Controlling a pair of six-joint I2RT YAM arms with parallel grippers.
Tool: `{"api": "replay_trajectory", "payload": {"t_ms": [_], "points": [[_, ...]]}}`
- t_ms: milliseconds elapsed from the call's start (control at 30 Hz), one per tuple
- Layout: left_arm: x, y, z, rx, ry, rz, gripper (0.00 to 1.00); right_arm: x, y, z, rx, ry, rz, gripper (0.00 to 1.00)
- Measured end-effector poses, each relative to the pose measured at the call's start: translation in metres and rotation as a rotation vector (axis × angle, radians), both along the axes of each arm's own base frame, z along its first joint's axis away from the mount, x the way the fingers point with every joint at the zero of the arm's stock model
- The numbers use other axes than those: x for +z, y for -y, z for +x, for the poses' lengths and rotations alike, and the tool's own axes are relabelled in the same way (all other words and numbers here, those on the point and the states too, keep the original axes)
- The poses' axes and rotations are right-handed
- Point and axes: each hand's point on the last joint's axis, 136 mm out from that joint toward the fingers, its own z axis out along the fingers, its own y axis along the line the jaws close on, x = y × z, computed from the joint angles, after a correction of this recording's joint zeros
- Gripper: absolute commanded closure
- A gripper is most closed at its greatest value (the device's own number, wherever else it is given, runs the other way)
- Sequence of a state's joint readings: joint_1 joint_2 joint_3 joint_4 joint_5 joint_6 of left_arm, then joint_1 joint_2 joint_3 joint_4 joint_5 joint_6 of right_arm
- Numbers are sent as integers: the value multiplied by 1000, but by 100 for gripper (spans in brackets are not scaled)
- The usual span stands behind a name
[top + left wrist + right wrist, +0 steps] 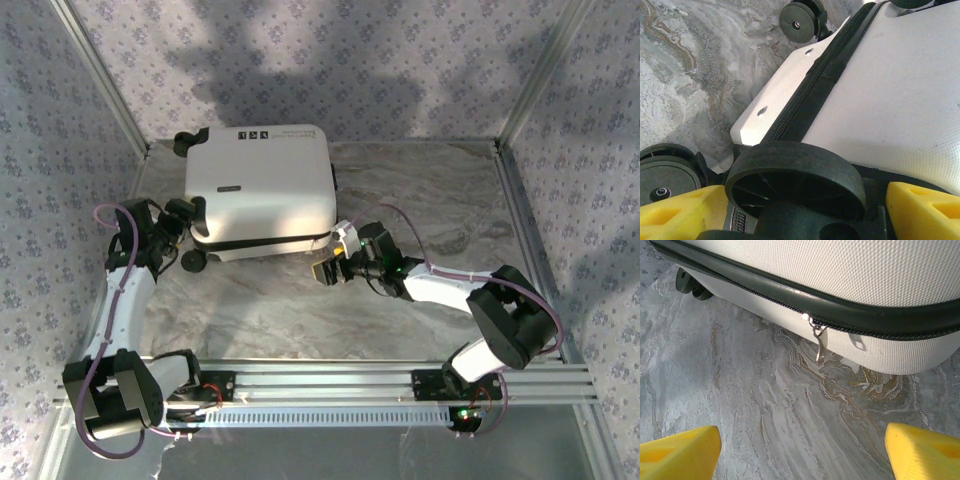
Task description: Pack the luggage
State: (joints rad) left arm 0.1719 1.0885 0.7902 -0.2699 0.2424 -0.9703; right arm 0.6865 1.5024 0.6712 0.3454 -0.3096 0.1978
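Note:
The luggage (262, 185), a white hard-shell suitcase with a black zipper band, lies flat and closed at the back left of the table. My left gripper (185, 215) is at its left end, open, with a black wheel (795, 170) between the yellow fingers (680, 210) and a small gap on each side. My right gripper (325, 268) hovers open over bare table just in front of the case's near right corner. In the right wrist view a metal zipper pull (819, 342) hangs from the zipper band of the luggage (840, 265), ahead of that gripper (802, 450).
The marble-patterned table (430, 200) has free room to the right of and in front of the case. Metal frame posts (525, 80) and patterned walls close in the back and sides. An aluminium rail (330, 385) runs along the near edge. More wheels (797, 21) are on the case's left end.

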Motion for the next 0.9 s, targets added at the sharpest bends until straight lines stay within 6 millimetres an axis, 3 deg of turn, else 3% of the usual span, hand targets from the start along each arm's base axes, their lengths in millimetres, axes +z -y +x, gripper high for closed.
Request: {"api": "replay_trajectory", "payload": {"t_ms": [100, 333, 400, 433, 500, 600, 700, 800, 900], "points": [[-2, -1, 1, 3, -4, -2, 24, 0, -1, -1, 0, 6, -2, 13], [-4, -4, 13, 39, 10, -44, 64, -7, -3, -5, -10, 27, -16, 13], [-3, -9, 15, 15, 25, 33, 70, -11, -3, -5, -15, 27, -23, 13], [6, -20, 20, 60, 60, 57, 71, -12, -2, -4, -18, 26, -26, 13], [20, -18, 26, 58, 113, 21, 72, -13, -2, -3, -23, 25, -30, 13], [25, 0, 27, 6, 127, -39, 73, -12, 2, 2, -38, 27, -24, 13], [27, 5, 27, -6, 134, -68, 70, -11, 9, 9, -61, 27, -20, 13], [30, 7, 26, -14, 141, -72, 57, -7, 16, 15, -83, 32, -16, 13], [31, 9, 23, -22, 138, -76, 34, 4, 24, 19, -100, 41, 1, 12]]}}
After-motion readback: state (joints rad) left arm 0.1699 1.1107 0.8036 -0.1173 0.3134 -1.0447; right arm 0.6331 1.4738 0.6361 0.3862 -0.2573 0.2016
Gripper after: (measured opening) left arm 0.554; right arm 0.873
